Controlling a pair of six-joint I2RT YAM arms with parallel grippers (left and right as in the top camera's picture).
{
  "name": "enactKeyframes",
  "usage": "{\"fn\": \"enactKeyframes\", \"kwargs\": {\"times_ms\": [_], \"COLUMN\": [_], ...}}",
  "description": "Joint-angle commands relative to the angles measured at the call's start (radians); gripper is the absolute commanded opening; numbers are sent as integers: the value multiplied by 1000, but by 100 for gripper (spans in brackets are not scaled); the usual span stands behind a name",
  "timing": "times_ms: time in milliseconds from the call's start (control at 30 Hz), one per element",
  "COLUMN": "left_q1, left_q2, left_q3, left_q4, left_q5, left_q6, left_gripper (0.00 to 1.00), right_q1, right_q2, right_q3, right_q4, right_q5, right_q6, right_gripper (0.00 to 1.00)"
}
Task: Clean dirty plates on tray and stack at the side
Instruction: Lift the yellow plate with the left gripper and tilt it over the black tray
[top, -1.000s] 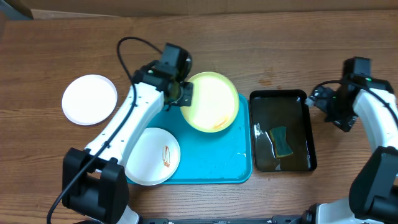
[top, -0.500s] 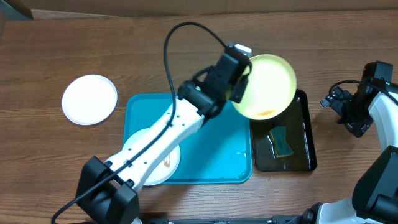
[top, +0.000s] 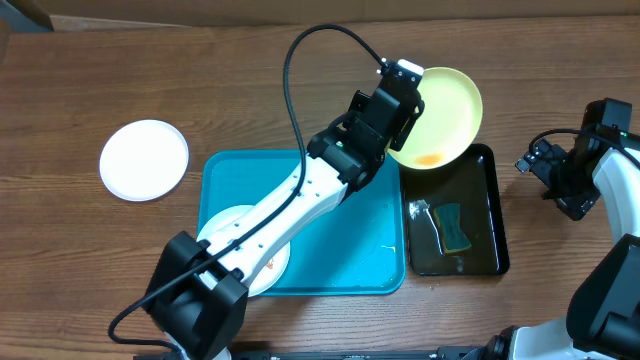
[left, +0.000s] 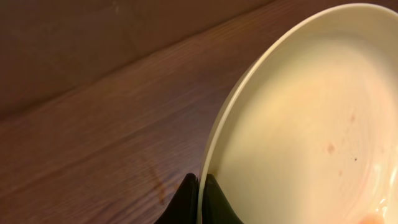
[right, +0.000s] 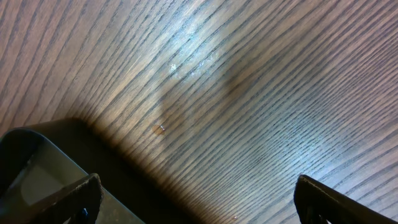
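Observation:
My left gripper (top: 408, 112) is shut on the rim of the lime-green plate (top: 445, 115) and holds it tilted above the back end of the black tray (top: 492, 190). The plate has an orange-brown smear near its low edge; the left wrist view shows the rim (left: 230, 118) pinched between my fingers (left: 200, 186). A white plate (top: 228, 228) with a brown smear lies on the turquoise tray (top: 350, 250), partly under my left arm. Another white plate (top: 144, 160) lies on the table at the left. My right gripper (top: 540, 162) is open and empty, right of the black tray.
The black tray holds water and a green-yellow sponge (top: 454, 228). In the right wrist view my gripper (right: 196, 196) is over bare wood with the black tray's corner (right: 37, 162) at the lower left. A cardboard edge (top: 200, 22) runs along the table's back.
My left arm has carried the green plate from the turquoise tray's back right corner to the right, over the black tray's back end. The right gripper shifted slightly to the right.

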Motion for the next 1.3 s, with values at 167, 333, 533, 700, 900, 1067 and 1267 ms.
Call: {"fn": "enactKeyframes", "kwargs": {"times_ms": [167, 333, 533, 700, 900, 1067, 1267], "left_q1": [-95, -184, -259, -277, -277, -274, -275], "left_q2": [14, 15, 15, 15, 15, 15, 14], "left_q3": [23, 23, 23, 23, 23, 23, 23], "left_q4": [87, 127, 212, 242, 265, 269, 269], "left_q5": [-201, -325, -425, -453, -472, -471, -472], "left_q6": [309, 440, 599, 685, 693, 660, 583], "left_gripper": [4, 4, 4, 4, 4, 4, 4], "right_q1": [0, 0, 0, 0, 0, 0, 0], "right_q2": [-18, -18, -18, -18, -18, -18, -18], "right_q3": [23, 23, 23, 23, 23, 23, 24], "right_q4": [5, 5, 5, 5, 5, 5, 5], "right_q5": [-2, -2, -2, -2, -2, -2, -2], "right_q6": [5, 5, 5, 5, 5, 5, 5], "right_gripper": [100, 100, 100, 100, 100, 100, 100]}}
